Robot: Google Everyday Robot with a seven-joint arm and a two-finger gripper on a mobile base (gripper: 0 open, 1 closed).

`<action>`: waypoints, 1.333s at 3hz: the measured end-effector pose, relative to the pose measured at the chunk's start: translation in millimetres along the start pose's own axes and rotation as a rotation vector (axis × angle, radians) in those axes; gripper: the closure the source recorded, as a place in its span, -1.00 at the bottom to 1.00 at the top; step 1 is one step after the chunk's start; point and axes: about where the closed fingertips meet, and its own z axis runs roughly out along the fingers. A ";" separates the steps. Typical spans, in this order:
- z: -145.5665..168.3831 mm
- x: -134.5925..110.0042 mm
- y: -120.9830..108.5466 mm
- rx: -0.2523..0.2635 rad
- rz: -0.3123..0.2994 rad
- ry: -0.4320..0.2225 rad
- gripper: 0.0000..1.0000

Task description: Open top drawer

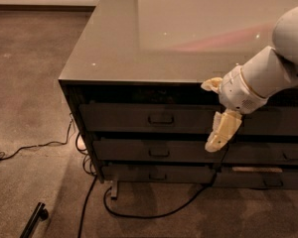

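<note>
The top drawer (124, 118) is the uppermost dark front in the left column of a low cabinet, just under the glossy top. It is shut, and its small metal loop handle (161, 118) sits at its centre. My gripper (209, 116) hangs from the white arm (268, 73) in front of the drawer fronts, to the right of the handle and apart from it. Its cream fingers (222, 131) are spread open and hold nothing. One points down over the middle drawer and the other sits by the cabinet's top edge.
Two slimmer drawers (159, 152) lie below the top one, and more drawer fronts (288, 155) lie to the right. The cabinet top (139, 43) is wide and glossy. Black cables (139, 214) trail over the floor at the cabinet's foot. A dark bar (34, 221) lies at bottom left.
</note>
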 end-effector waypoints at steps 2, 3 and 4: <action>14.8 -4.6 7.6 -0.010 -0.031 -0.052 -1.00; 34.3 -18.9 15.4 -0.018 -0.061 -0.098 -1.00; 54.6 -30.0 19.6 0.004 -0.102 -0.062 -1.00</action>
